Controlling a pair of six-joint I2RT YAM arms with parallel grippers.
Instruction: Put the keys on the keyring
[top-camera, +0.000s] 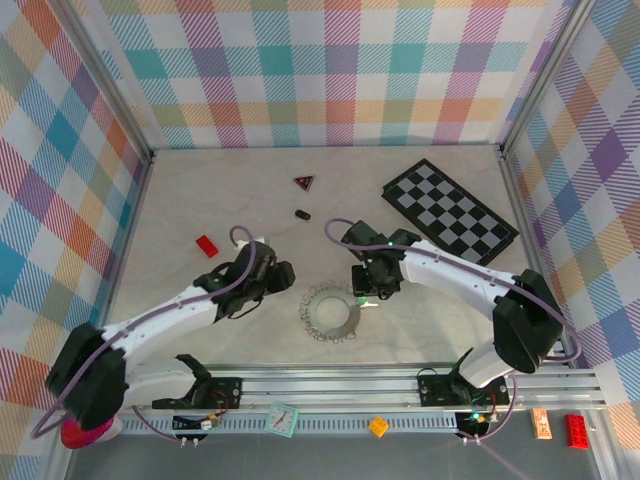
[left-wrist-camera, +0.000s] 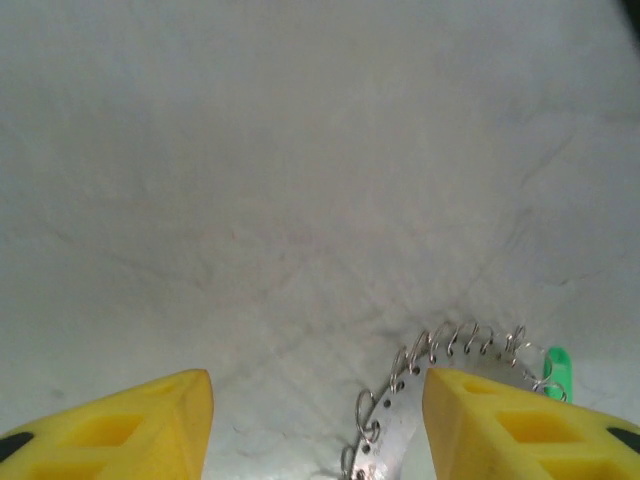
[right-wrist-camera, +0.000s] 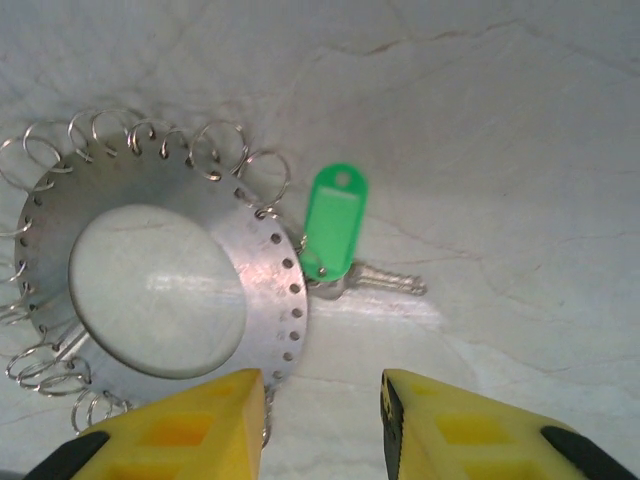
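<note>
One keyring (right-wrist-camera: 275, 285) lies flat on the table (top-camera: 200, 200), near the front edge and between the two grippers. It is a flat metal ring plate with a row of small holes round its rim. Thin wire loops (right-wrist-camera: 215, 145) sit in those holes. In the right wrist view I count more than a dozen, and part of the rim is cut off there. One key (right-wrist-camera: 385, 281) lies on the table just beside the plate, with one green tag (right-wrist-camera: 335, 230) at its head. Whether the key is linked to a loop cannot be told.

Farther back lie one dark red triangle (top-camera: 303, 181), one small black oval (top-camera: 302, 214), one red brick (top-camera: 206, 244) and one chequered board (top-camera: 450, 212), all well apart from the keyring.

There are two arms. The left arm reaches from its base forward and to the right, and the left gripper (top-camera: 286, 279) sits low, just left of the keyring. Its yellow fingers (left-wrist-camera: 130, 430) stand apart and hold nothing. The plate's edge lies on the table beside the finger on the right of the left wrist view.

The right arm bends back and to the left, and the right gripper (top-camera: 367, 293) is by the tag, just right of the keyring. Its fingers are spread over bare table and grip nothing.
</note>
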